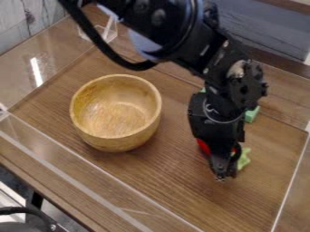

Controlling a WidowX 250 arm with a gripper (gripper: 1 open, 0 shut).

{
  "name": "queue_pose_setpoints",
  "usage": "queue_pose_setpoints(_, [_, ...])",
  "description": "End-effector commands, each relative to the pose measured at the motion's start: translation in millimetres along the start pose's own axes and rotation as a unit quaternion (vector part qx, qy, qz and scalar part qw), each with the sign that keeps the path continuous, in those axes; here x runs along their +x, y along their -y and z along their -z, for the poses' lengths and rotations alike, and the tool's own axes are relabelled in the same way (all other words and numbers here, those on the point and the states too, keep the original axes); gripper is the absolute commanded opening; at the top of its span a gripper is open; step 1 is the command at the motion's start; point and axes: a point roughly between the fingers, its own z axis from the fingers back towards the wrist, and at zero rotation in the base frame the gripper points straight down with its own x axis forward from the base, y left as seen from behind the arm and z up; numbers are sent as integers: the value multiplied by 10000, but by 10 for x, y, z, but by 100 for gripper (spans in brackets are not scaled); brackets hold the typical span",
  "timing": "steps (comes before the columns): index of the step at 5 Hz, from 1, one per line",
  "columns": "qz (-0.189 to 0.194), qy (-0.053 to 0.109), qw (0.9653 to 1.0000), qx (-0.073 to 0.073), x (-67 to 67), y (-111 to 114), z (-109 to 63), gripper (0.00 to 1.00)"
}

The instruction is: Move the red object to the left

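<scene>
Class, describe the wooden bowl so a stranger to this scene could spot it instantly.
Start at the brown wooden tabletop. Left of the black robot arm stands the wooden bowl, round, pale and empty. It is far larger than the small green piece beyond the arm.

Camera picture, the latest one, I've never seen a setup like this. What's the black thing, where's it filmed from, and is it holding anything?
The black thing is a robot arm, filmed by one camera looking down at an angle on a wooden table. Its tip is a gripper, two fingers for grabbing, pointing steeply down with its jaws open. Tucked against it is a small red object beside a light green piece. Whether it is actually gripped cannot be told. A wooden bowl stands at picture left, and a green block shows behind the arm.
</scene>
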Motion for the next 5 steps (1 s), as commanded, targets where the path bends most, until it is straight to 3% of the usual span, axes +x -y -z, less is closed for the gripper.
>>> queue_pose_setpoints(1, [-210, -21, 9994, -273, -170, 140, -95, 100])
queue_pose_setpoints(2, [-449, 136, 9983, -355, -269, 189, -46, 100])
queue_pose_setpoints(4, [-345, 141, 9990, -247, -401, 140, 51, 100])
queue_pose_setpoints(5, [-219, 95, 9996, -163, -351, 103, 68, 100])
